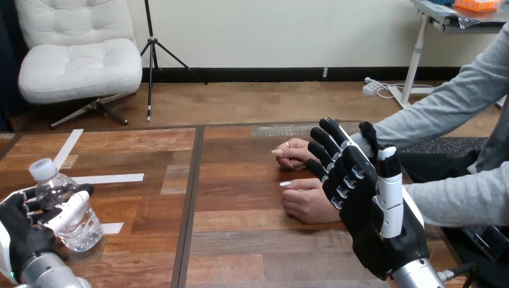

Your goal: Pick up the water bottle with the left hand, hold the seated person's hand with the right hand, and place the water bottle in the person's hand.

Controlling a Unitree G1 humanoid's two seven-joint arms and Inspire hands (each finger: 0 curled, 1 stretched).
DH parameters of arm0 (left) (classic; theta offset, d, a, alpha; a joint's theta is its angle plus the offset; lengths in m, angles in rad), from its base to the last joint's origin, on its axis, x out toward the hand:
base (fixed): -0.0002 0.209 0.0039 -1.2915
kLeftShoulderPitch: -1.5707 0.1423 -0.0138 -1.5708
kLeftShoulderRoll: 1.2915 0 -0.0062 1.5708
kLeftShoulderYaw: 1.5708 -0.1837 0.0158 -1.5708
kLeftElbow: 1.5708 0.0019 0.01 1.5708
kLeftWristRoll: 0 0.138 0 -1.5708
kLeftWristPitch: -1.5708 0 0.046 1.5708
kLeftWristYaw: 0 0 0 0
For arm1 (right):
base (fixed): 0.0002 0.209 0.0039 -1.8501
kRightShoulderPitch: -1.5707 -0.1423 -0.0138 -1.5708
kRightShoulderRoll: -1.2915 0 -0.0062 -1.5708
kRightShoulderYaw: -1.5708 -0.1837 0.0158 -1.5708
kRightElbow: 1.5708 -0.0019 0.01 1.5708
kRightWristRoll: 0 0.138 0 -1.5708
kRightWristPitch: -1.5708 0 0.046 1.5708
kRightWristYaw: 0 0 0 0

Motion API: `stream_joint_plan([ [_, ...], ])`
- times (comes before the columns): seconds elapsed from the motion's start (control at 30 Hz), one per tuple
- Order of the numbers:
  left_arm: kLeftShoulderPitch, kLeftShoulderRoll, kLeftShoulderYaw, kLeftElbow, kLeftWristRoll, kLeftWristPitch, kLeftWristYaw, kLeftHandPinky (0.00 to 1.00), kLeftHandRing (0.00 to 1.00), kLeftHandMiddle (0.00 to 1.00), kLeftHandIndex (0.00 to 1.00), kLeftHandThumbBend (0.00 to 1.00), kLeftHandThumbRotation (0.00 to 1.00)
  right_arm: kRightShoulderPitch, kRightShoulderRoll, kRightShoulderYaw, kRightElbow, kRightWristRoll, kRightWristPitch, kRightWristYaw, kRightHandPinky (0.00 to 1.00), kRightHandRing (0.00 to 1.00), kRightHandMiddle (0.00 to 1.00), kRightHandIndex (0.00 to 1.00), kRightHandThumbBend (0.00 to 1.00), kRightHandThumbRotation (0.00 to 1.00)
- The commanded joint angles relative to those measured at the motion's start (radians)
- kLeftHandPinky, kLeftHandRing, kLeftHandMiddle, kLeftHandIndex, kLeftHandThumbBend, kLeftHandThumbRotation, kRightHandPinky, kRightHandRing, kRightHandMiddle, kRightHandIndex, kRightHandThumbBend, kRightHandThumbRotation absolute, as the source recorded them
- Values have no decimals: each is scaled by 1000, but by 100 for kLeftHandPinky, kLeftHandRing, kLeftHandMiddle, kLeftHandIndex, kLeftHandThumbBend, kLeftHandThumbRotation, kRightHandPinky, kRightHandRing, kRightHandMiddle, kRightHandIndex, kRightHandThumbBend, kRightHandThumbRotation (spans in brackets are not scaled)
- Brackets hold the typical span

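Broadly, the wooden table [240, 240] spans the lower two thirds of the frame, split by a dark seam running down left of centre.

At the lower right the robot's right hand [372, 222] rises from the bottom edge. Its fingers [333, 157] are straight and spread apart, curled round nothing, reaching toward the upper left over the person's two hands. Both of those lie on the wood at centre right. The person's upper hand [294, 153] pokes out past the robot's fingertips, and the person's lower hand [309, 201] lies just left of the robot's palm. The robot's fingers overlap both, but whether they touch them or hang above them cannot be told from this angle.

In the lower left corner the robot's left hand [24, 234] is clamped on the water bottle [75, 225], thumb and fingers wrapped round its clear body. The bottle leans, its white cap [43, 170] tipped toward the upper left. Its base seems to sit at the table surface, though that is hard to confirm.

Three strips of white tape lie on the left half of the table: one slanted [69, 147], one level [111, 178], and a short one [112, 228] beside the bottle's base.
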Motion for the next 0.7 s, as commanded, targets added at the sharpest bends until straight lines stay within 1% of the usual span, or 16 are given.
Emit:
stream_joint_plan([
  [0.0,-29,34,-33,-23,36,-67,7,36,41,45,47,75,0,-58,5,1,-29,15,-17,4,100,100,98,97,82,100],
  [0.17,-15,32,-40,-55,49,-78,-1,38,43,46,47,75,0,-59,6,0,-27,16,-14,3,100,100,98,97,82,100],
  [0.3,-1,33,-49,-90,60,-71,-8,39,43,46,46,75,0,-58,7,-1,-28,16,-9,-3,100,100,98,97,82,100],
  [0.53,36,36,-67,-183,86,-53,-28,39,43,47,46,76,0,-58,7,-2,-23,14,-7,-5,100,99,97,97,81,100],
  [0.67,53,36,-71,-224,88,-57,-43,38,43,46,46,76,0,-58,7,-2,-21,15,-5,-5,100,100,97,97,81,100],
])
